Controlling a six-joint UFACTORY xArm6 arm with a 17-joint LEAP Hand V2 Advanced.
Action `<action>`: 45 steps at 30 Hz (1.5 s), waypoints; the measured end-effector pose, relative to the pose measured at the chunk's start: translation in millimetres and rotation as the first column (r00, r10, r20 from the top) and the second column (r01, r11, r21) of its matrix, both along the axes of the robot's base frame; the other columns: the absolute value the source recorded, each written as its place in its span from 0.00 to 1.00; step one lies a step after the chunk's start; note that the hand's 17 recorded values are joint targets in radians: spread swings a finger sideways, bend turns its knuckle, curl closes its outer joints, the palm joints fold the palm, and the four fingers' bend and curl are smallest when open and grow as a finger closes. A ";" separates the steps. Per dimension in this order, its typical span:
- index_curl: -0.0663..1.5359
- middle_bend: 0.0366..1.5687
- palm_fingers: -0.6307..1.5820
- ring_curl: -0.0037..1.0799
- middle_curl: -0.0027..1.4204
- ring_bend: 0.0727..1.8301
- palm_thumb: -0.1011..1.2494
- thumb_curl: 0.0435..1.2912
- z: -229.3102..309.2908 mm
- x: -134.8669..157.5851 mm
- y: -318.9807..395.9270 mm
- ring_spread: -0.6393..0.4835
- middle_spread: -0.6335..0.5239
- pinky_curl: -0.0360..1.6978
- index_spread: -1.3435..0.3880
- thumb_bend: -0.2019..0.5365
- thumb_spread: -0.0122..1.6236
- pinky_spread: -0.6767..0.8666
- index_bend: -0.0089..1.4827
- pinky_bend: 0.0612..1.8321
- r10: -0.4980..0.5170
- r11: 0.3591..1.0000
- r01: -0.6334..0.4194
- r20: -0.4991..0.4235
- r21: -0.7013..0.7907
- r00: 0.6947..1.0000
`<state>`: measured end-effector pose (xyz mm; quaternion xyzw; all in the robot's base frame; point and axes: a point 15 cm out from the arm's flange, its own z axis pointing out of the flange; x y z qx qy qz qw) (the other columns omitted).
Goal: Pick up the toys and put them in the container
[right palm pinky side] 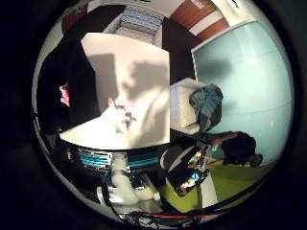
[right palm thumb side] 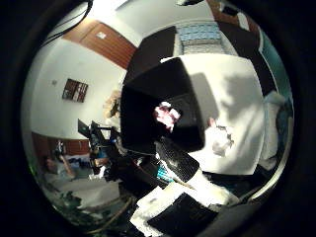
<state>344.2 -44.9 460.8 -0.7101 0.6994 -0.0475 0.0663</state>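
A broad white counter (right palm pinky side: 129,72) fills the middle of both palm views, seen from well above, with dark shadows of the arm falling across its bright top. At one end of the counter stands a large black container (right palm thumb side: 148,106), open at the top, its dark walls taking up much of the thumb side view. Inside the container lies a pink and white toy (right palm thumb side: 167,116), resting against the black floor of the box. Out on the bare counter, apart from the container, lies a second toy (right palm pinky side: 121,117), pale and whitish with a touch of pink, washed out by the strong light so that its form is hard to make out. Of the robot hand (right palm pinky side: 125,184) only white and black parts show at the edge of the views, near the counter's rim; whether its fingers are spread, pressed together or pinching anything I cannot tell. Neither toy is touched by it.
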 end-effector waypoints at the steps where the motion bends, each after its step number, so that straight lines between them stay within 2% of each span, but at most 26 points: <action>1: 0.20 0.16 0.36 0.23 0.24 0.18 0.45 0.21 -10.1 -6.6 -11.2 0.76 0.61 0.21 0.60 0.25 0.73 0.76 0.11 0.28 -0.018 1.000 0.018 -0.021 0.001 1.000; 8: 0.20 0.15 0.36 0.22 0.23 0.18 0.43 0.20 -59.4 -52.5 -70.2 0.77 0.63 0.20 0.61 0.25 0.73 0.77 0.11 0.28 -0.118 0.993 0.121 -0.116 0.016 0.986; 15: 0.20 0.15 0.36 0.22 0.23 0.18 0.43 0.20 -98.3 -90.4 -79.3 0.77 0.64 0.19 0.62 0.25 0.74 0.77 0.11 0.29 -0.150 0.987 0.158 -0.170 0.036 0.974; 20: 0.20 0.15 0.36 0.22 0.23 0.17 0.42 0.20 -127.5 -105.6 -74.2 0.77 0.64 0.18 0.62 0.25 0.73 0.77 0.11 0.29 -0.149 0.982 0.171 -0.220 0.080 0.964; 28: 0.20 0.15 0.36 0.22 0.23 0.18 0.42 0.20 -185.9 -110.4 -68.9 0.77 0.64 0.18 0.62 0.25 0.73 0.77 0.11 0.29 -0.163 0.973 0.196 -0.242 0.119 0.956; 41: 0.21 0.14 0.37 0.22 0.23 0.17 0.46 0.21 -245.5 -84.3 -71.4 0.76 0.62 0.16 0.60 0.25 0.72 0.76 0.11 0.28 -0.218 0.955 0.250 -0.191 0.160 0.957; 45: 0.21 0.14 0.38 0.22 0.23 0.17 0.47 0.22 -259.9 -85.3 -68.5 0.76 0.62 0.16 0.60 0.25 0.71 0.76 0.11 0.28 -0.211 0.953 0.251 -0.226 0.170 0.951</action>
